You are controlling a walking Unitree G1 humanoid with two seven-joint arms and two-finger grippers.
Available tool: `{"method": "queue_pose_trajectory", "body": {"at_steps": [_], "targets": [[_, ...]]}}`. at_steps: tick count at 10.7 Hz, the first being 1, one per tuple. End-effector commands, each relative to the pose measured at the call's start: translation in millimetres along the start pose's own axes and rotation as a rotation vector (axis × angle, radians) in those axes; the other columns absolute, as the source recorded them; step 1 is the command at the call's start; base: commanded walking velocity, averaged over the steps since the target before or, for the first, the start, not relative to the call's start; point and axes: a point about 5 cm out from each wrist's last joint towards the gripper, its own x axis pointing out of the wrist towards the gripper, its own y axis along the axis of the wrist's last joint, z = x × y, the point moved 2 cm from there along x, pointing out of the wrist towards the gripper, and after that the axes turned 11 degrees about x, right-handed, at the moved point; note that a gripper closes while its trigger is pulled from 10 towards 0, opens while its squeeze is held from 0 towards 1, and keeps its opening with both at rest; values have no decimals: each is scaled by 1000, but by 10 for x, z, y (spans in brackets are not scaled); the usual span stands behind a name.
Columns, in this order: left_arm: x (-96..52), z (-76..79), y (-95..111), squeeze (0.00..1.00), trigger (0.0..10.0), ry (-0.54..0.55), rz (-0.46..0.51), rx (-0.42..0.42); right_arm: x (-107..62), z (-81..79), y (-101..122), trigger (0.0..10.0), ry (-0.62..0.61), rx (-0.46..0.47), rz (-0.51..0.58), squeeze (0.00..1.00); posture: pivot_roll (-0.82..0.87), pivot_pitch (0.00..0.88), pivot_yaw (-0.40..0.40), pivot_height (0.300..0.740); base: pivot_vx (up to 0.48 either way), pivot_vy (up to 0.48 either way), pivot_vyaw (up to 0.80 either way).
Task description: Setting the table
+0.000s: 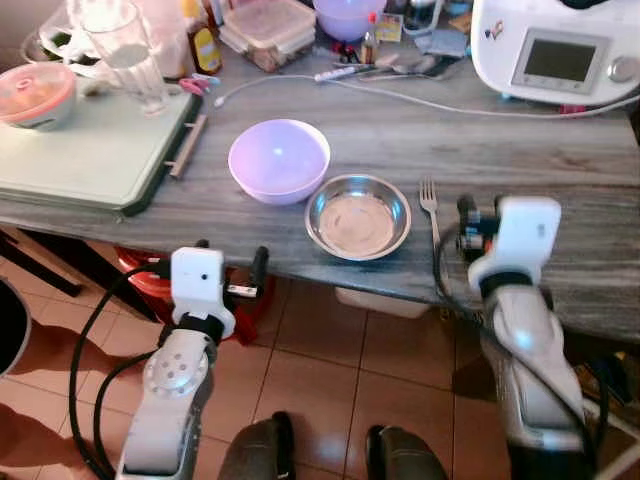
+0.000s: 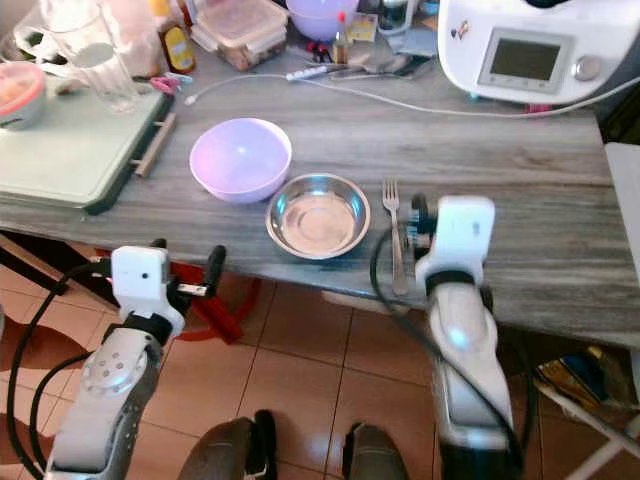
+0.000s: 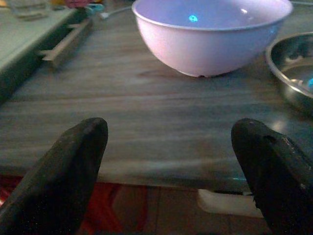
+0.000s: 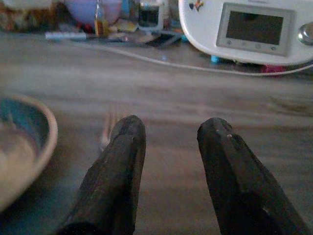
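A lilac plastic bowl stands on the grey wooden table, near its front edge. Touching it on the right is a shallow steel bowl, empty. Just right of that lies a metal fork, tines pointing away from me. My right gripper hovers well above the table right beside the fork, open, with nothing between its fingers. The fork's tines appear blurred past one finger. My left gripper is open, held at the table's front edge and facing the lilac bowl.
A pale green board with a glass and a pink-lidded bowl fills the left. A white kitchen appliance, a white cable and food containers line the back. Something red sits under the table.
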Motion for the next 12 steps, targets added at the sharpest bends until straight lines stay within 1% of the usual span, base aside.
{"method": "queue_pose_trajectory", "body": {"at_steps": [1, 2, 3, 4, 6, 7, 8, 10, 11, 12], "targets": [[-13, -41, -34, 0, 10000, 14, -9, 1, -7, 17, 8, 10000, 0, -20, 12, 0, -17, 89, 78, 740, 0, 0, 0], [-33, -89, -76, 0, 10000, 20, -20, 12, -30, 71, -25, 10000, -22, 4, 27, 1000, -23, 67, 82, 740, -300, 0, 0], [-26, -125, -90, 0, 10000, 29, -20, 20, -26, 79, -94, 10000, -30, 16, 20, 1000, -21, 51, 82, 740, -307, 0, 0], [0, -131, -70, 0, 10000, 36, -12, 16, -9, 25, -115, 10000, -9, 19, 18, 1000, -19, 43, 81, 740, -307, 0, 0], [10, -100, -74, 0, 10000, 34, -11, 10, 26, -31, -148, 10000, 11, 18, 14, 1000, -15, 38, 83, 740, -306, 0, 0], [-2, -86, -82, 0, 10000, 31, -13, 8, 26, 18, -218, 10000, -13, 34, -16, 867, -10, 38, 82, 740, -304, 0, 0], [-2, -88, -80, 0, 10000, 32, -12, 9, 26, 38, -251, 10000, -19, 28, -29, 0, -7, 42, 84, 740, -296, 0, 0], [11, -92, -65, 0, 10000, 32, -7, 12, 33, 48, -338, 10000, -24, -5, -77, 0, -4, 49, 86, 740, -285, 0, 0], [28, -76, -50, 0, 10000, 29, -3, 11, 52, 59, -342, 10000, -8, -11, -82, 0, -8, 57, 94, 740, -285, 0, 0], [49, -38, -35, 0, 10000, 12, 2, 6, 91, 70, -326, 10000, 24, -42, -83, 0, -18, 67, 99, 740, -262, 0, 0]]}}
